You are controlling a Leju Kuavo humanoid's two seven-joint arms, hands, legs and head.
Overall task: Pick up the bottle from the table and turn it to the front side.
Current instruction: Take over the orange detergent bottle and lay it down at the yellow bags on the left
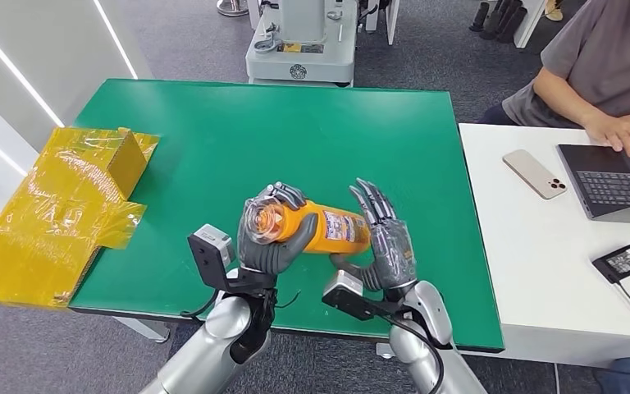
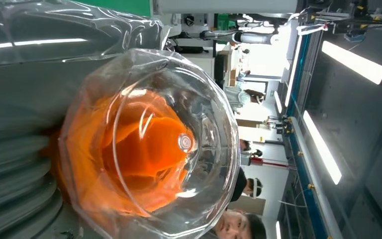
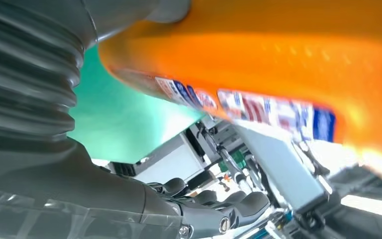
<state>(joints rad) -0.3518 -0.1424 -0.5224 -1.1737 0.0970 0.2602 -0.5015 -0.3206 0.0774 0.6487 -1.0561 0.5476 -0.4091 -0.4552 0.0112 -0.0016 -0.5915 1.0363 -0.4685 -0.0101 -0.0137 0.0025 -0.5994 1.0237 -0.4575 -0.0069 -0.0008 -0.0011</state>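
Note:
An orange bottle (image 1: 328, 228) with a clear cap and a printed label lies on its side, lifted just above the green table (image 1: 254, 131) near its front edge. My left hand (image 1: 271, 242) grips its cap end with the fingers wrapped around it. The clear cap (image 2: 149, 144) sits right in front of the left wrist camera, beside the left hand (image 2: 25, 74). My right hand (image 1: 387, 242) is at the bottle's other end, fingers straight and spread upward, palm facing it but clear of it. The right wrist view has the orange body (image 3: 278, 55) close above the right hand's fingers (image 3: 214, 204), which stay off it.
A yellow taped cardboard box (image 1: 66, 205) overhangs the green table's left edge. On the right, a white table (image 1: 525, 263) carries a phone (image 1: 534, 173), a laptop (image 1: 615, 180) and a charger (image 1: 627, 260); a person (image 1: 599, 74) types there. A white machine (image 1: 299, 41) stands behind.

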